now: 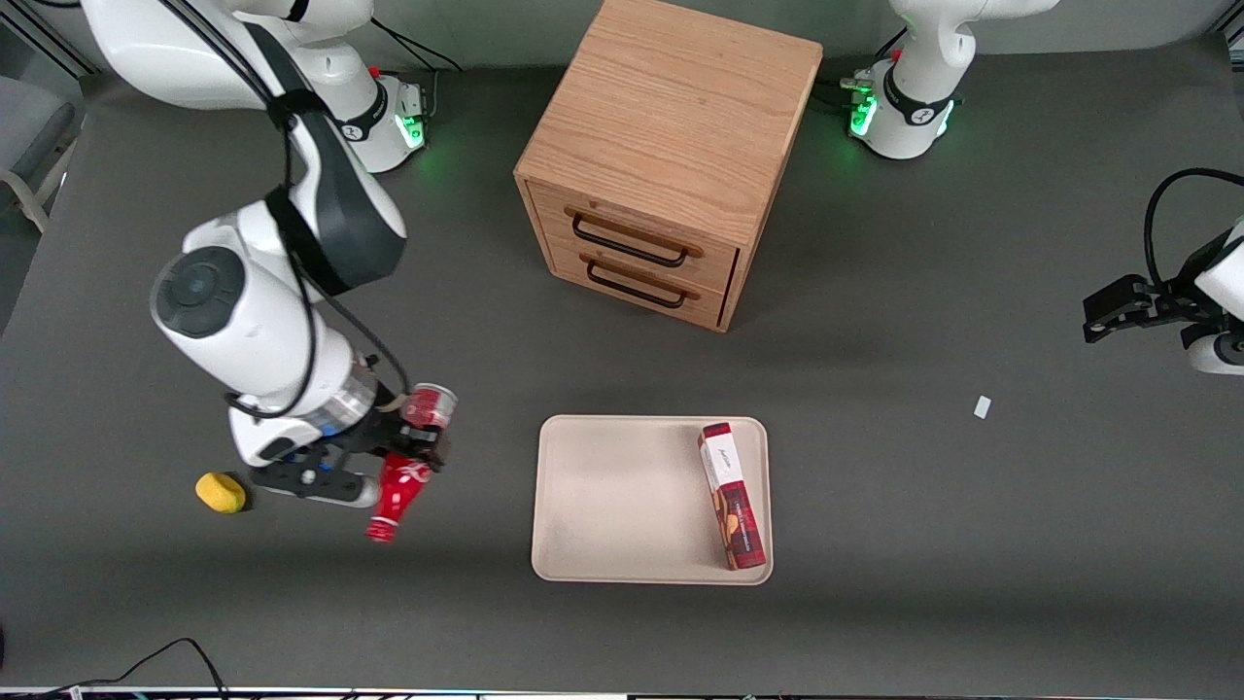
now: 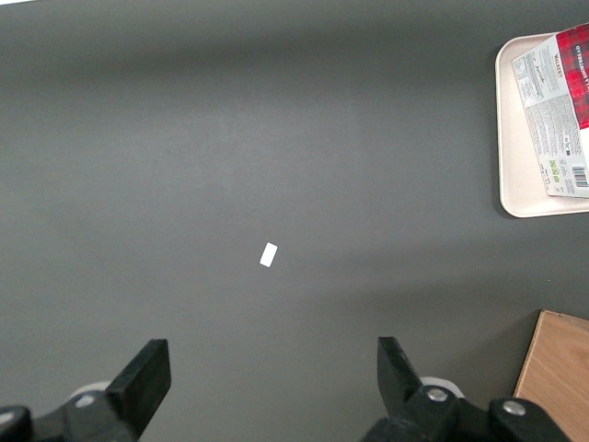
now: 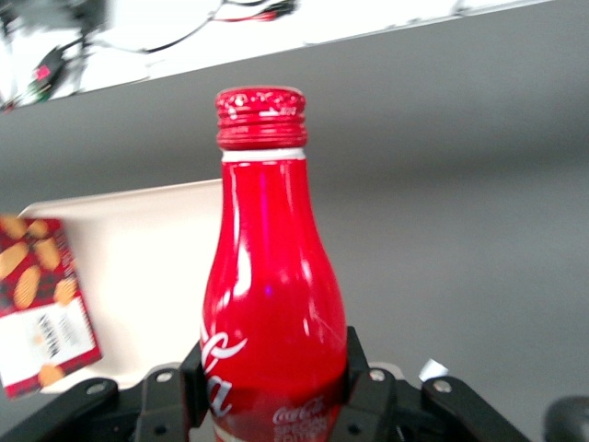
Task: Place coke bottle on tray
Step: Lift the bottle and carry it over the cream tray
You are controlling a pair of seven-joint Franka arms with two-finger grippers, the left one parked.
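Observation:
The coke bottle [image 1: 398,483] is red with white script, a red cap and a silvery base. My right gripper [image 1: 416,449] is shut on its body and holds it tilted above the table, cap pointing toward the front camera. In the right wrist view the bottle [image 3: 271,295] fills the gap between the black fingers [image 3: 191,379] of the gripper [image 3: 273,391]. The cream-beige tray [image 1: 622,501] lies flat on the table beside the bottle, toward the parked arm's end. It also shows in the right wrist view [image 3: 138,249] and the left wrist view [image 2: 513,138].
A red biscuit box [image 1: 731,496] lies on the tray along the edge nearest the parked arm. A wooden drawer cabinet [image 1: 661,146] stands farther from the front camera. A yellow object [image 1: 221,492] lies beside the gripper. A small white scrap [image 1: 983,406] lies on the table.

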